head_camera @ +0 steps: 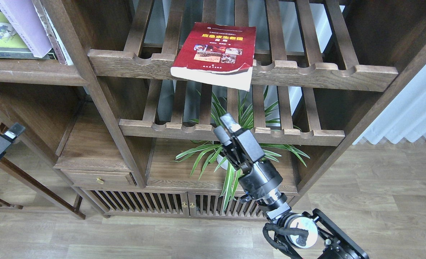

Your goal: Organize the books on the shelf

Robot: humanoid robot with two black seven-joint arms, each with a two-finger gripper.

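One view only, from the robot's head, looking forward and down at a wooden cabinet (101, 108) from close range. The upper slatted rack (241, 70) fills the top of the frame, the floor (378, 201) the bottom. The right arm enters from the bottom right, its end effector (227, 127) near mid-frame; the left end effector (4, 140) just shows at the left edge. The solid shelf (29, 70) sits in the top left corner.
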